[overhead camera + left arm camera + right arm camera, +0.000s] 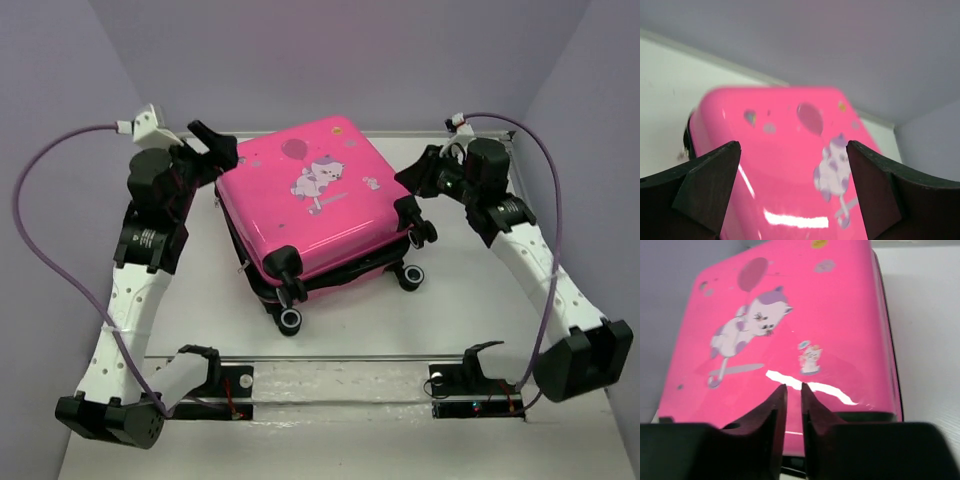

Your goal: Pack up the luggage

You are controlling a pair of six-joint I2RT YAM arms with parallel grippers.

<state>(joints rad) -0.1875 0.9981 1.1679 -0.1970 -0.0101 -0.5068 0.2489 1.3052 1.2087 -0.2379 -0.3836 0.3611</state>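
from above, the pink suitcase (310, 200) is seen lying flat mid-worktop (400, 320), lid lowered but a dark gap shown along the seam, so closing is judged unfinished. at the left wrist, the left fingers (710, 185) are spread wide before its lid. at the right wrist, the right fingers (775, 415) are almost pressed together over its near edge, nothing seen pinched.

High rear overhead view; two wrist views close on the same luggage (315, 195), from opposite sides.
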